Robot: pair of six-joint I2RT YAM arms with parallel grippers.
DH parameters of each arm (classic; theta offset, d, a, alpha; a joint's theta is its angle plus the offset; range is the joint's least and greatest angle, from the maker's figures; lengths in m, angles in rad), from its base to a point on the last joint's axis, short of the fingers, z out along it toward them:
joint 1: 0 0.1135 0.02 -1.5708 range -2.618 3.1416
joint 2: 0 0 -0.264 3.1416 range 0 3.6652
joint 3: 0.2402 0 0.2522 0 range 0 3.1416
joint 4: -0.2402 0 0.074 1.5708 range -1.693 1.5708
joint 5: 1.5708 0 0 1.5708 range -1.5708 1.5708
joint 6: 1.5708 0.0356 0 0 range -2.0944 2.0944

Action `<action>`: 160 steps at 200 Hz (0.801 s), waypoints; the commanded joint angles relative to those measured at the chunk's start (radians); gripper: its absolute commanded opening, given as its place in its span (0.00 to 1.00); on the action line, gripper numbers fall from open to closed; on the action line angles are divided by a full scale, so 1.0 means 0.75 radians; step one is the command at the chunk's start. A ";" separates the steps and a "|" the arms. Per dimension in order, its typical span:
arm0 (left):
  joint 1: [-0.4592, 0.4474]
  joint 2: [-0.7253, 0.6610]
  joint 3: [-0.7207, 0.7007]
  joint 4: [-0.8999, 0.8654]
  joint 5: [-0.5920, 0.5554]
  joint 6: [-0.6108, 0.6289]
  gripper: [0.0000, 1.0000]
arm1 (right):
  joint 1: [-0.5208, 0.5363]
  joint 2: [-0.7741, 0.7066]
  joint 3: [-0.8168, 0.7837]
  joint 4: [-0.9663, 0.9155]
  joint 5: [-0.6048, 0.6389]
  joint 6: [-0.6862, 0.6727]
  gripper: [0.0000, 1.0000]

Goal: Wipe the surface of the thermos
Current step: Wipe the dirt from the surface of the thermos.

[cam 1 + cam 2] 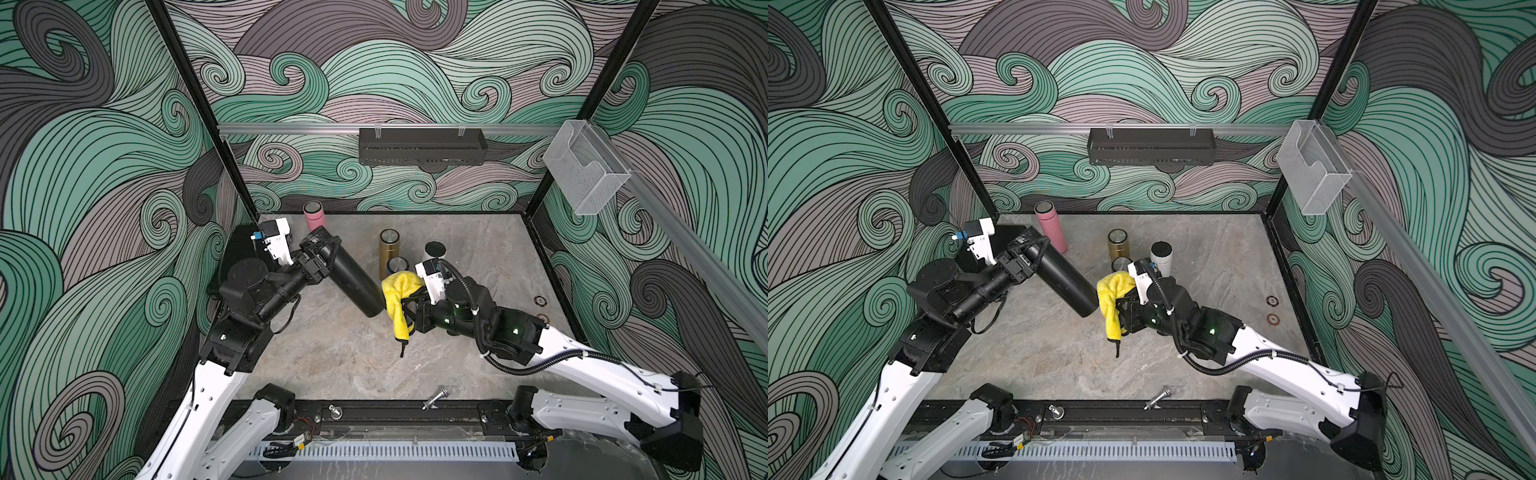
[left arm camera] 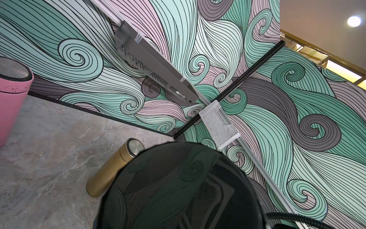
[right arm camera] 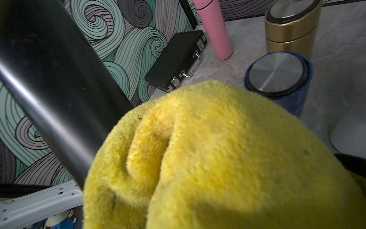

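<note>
A long black thermos (image 1: 353,278) (image 1: 1065,282) hangs tilted above the table, its lower end pointing toward the middle. My left gripper (image 1: 322,249) (image 1: 1030,253) is shut on its upper end; in the left wrist view its glossy black lid (image 2: 178,188) hides the jaws. My right gripper (image 1: 415,306) (image 1: 1124,305) is shut on a fluffy yellow cloth (image 1: 399,295) (image 1: 1113,293), which drapes over and hides its fingers. The cloth (image 3: 217,158) touches the thermos (image 3: 49,89) at its lower end.
A pink thermos (image 1: 312,214), a gold one (image 1: 388,249), a short blue one (image 1: 397,266) and a white one with a black lid (image 1: 434,251) stand behind. A black case (image 1: 239,257) lies at the left wall. A metal bolt (image 1: 435,397) lies at the front edge.
</note>
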 commanded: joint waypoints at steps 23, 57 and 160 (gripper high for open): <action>0.001 -0.031 0.083 0.073 -0.040 0.032 0.00 | 0.022 -0.030 0.047 -0.177 0.169 0.036 0.00; -0.001 -0.026 0.077 0.094 -0.057 0.038 0.00 | 0.095 0.054 0.095 -0.060 0.051 -0.012 0.00; -0.001 0.038 0.000 0.162 -0.070 0.035 0.00 | 0.099 0.172 0.130 0.293 -0.236 0.064 0.00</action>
